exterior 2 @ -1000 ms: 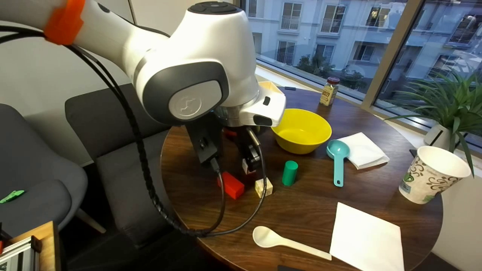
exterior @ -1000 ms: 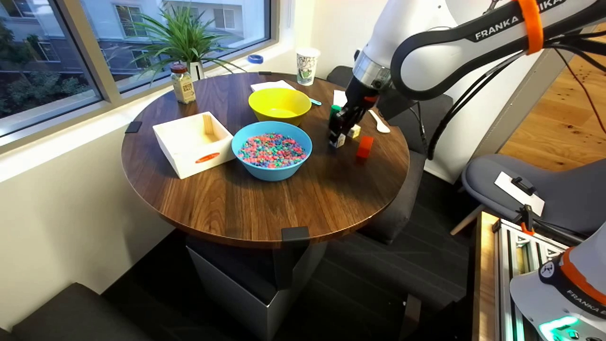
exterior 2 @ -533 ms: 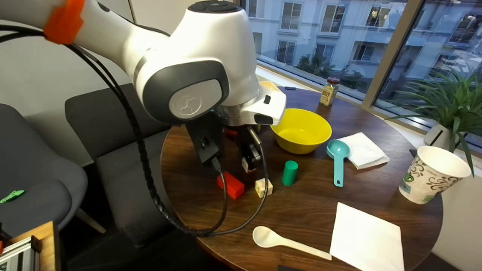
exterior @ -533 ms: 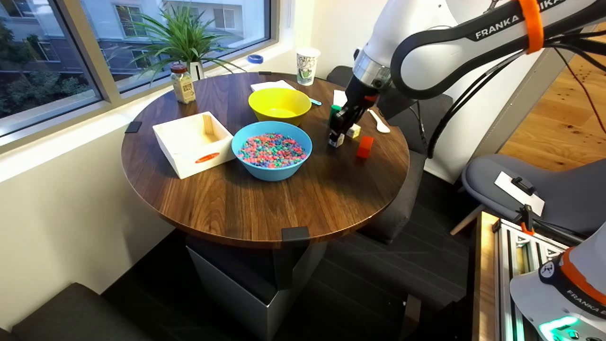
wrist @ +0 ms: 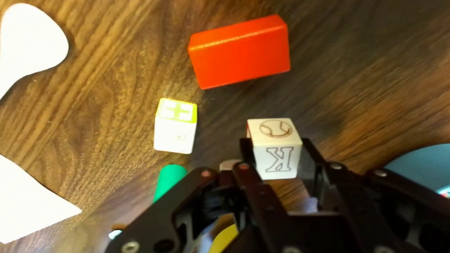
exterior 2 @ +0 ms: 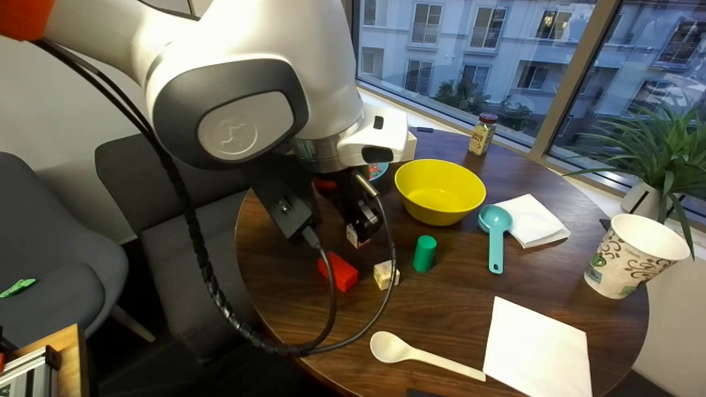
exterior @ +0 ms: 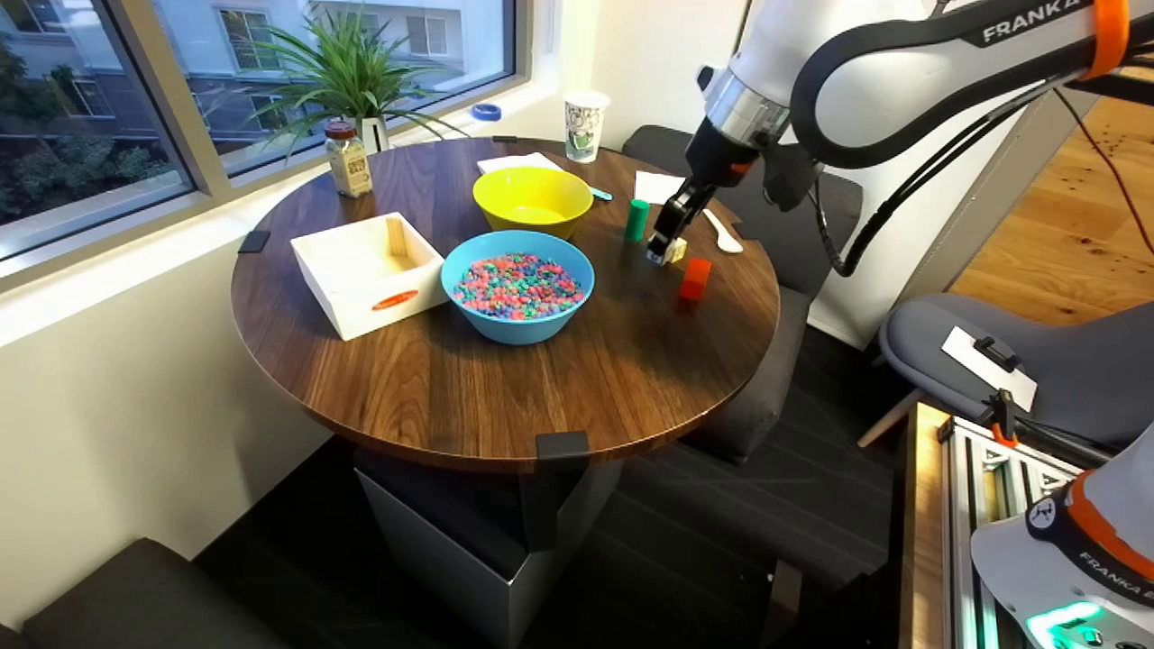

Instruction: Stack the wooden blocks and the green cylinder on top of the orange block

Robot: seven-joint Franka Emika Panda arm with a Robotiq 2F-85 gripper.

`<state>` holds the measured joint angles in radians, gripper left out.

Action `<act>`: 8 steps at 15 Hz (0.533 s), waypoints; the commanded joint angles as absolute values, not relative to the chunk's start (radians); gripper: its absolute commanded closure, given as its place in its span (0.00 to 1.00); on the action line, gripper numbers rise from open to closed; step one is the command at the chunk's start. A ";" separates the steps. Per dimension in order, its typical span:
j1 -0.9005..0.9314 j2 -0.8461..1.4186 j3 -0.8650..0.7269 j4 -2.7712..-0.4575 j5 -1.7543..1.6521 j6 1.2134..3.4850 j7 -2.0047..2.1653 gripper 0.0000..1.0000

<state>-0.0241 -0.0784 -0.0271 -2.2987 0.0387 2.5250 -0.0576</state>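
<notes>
My gripper [wrist: 277, 151] is shut on a wooden block [wrist: 277, 163] that shows a K and a baseball. In both exterior views this block [exterior: 659, 255] [exterior 2: 354, 237] hangs at the gripper's tips, a little above the table. The orange block [wrist: 242, 58] lies on its long side on the table; it also shows in both exterior views [exterior: 695, 280] [exterior 2: 341, 272]. Another wooden block [wrist: 175, 131] sits beside it, and in an exterior view [exterior 2: 385, 275] it is partly behind a cable. The green cylinder [exterior 2: 424, 253] stands upright near that block; my gripper partly hides it in the wrist view [wrist: 170, 179].
A yellow bowl [exterior 2: 440, 193] and a blue bowl [exterior: 517, 324] of coloured beads stand nearby. A wooden box [exterior: 361, 288] is beyond. A white spoon [exterior 2: 424, 355], napkins [exterior 2: 538, 347], teal measuring spoons [exterior 2: 496, 242] and a paper cup [exterior 2: 634, 256] lie around. The arm's cable loops low.
My gripper has lifted the wooden block off the table and moved up, rightward in an exterior view. The orange block, the other wooden block and the green cylinder have not moved.
</notes>
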 commanded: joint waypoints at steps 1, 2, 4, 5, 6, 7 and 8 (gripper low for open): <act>-0.023 -0.178 -0.046 -2.389 0.075 2.491 -0.162 0.90; -0.021 -0.195 -0.053 -2.404 0.078 2.487 -0.183 0.90; -0.019 -0.228 -0.067 -2.431 0.086 2.475 -0.226 0.90; -0.018 -0.241 -0.073 -2.442 0.085 2.472 -0.241 0.90; -0.016 -0.254 -0.081 -2.452 0.089 2.468 -0.261 0.90; -0.015 -0.266 -0.088 -2.461 0.090 2.466 -0.277 0.90; -0.013 -0.276 -0.093 -2.468 0.090 2.456 -0.290 0.90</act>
